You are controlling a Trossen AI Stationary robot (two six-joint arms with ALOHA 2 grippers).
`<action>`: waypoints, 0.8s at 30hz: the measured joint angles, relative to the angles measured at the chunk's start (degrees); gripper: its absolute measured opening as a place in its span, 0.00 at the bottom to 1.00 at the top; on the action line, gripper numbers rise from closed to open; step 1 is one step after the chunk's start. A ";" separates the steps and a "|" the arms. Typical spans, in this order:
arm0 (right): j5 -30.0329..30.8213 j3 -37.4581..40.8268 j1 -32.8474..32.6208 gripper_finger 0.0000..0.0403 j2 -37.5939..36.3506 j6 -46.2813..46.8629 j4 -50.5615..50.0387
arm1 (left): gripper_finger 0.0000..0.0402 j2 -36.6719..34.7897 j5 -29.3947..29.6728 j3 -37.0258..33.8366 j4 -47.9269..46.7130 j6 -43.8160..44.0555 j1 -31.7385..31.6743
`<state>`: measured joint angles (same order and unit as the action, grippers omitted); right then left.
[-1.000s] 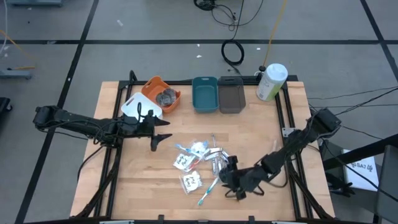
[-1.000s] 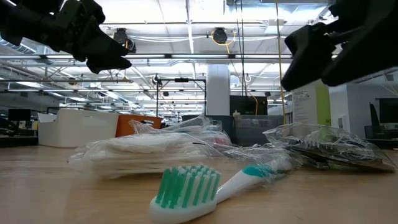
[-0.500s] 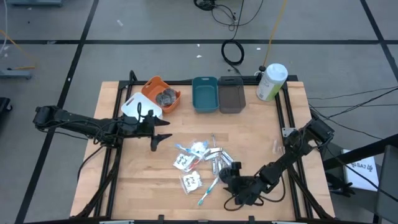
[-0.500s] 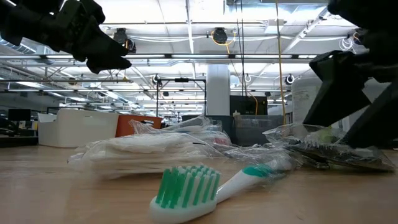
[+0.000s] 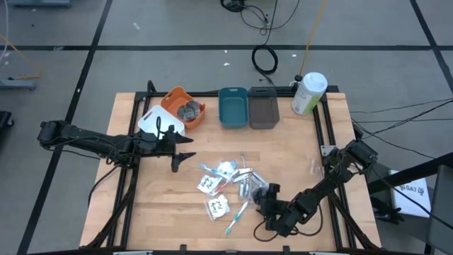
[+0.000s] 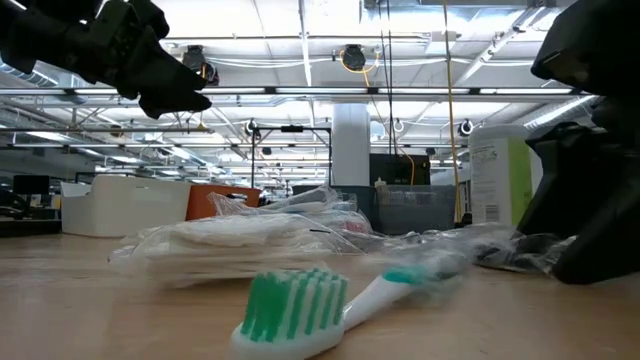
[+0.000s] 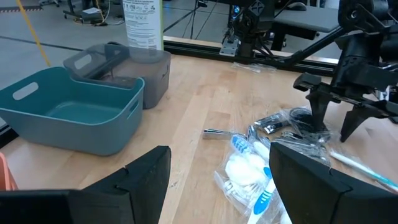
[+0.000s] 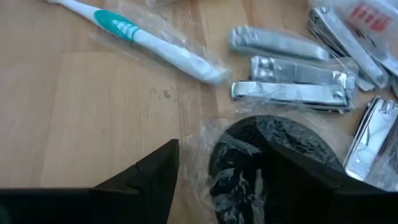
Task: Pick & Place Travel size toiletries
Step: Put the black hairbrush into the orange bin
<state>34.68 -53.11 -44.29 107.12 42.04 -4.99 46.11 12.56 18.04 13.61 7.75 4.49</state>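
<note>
We have the right gripper (image 8: 239, 171), fingers spread, low over a wrapped dark disc (image 8: 273, 158) lying between them beside the silver clippers (image 8: 289, 78), while the left gripper (image 5: 185, 156), open, waits well away.

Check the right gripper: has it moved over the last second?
Yes. In the low view the right gripper has come down at the pile's edge, open around a wrapped dark disc.
</note>
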 joint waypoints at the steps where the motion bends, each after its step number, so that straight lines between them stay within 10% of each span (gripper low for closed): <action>1: -0.13 0.01 0.00 0.52 -0.03 0.31 -0.04 | 0.67 0.00 0.00 0.00 0.00 0.00 0.00; 24: -2.93 0.40 -2.12 0.01 -12.68 -4.01 0.15 | 0.67 0.00 0.00 0.00 -0.02 0.00 0.00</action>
<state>31.74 -52.71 -46.42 94.44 38.03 -4.84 46.11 12.56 18.04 13.59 7.75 4.49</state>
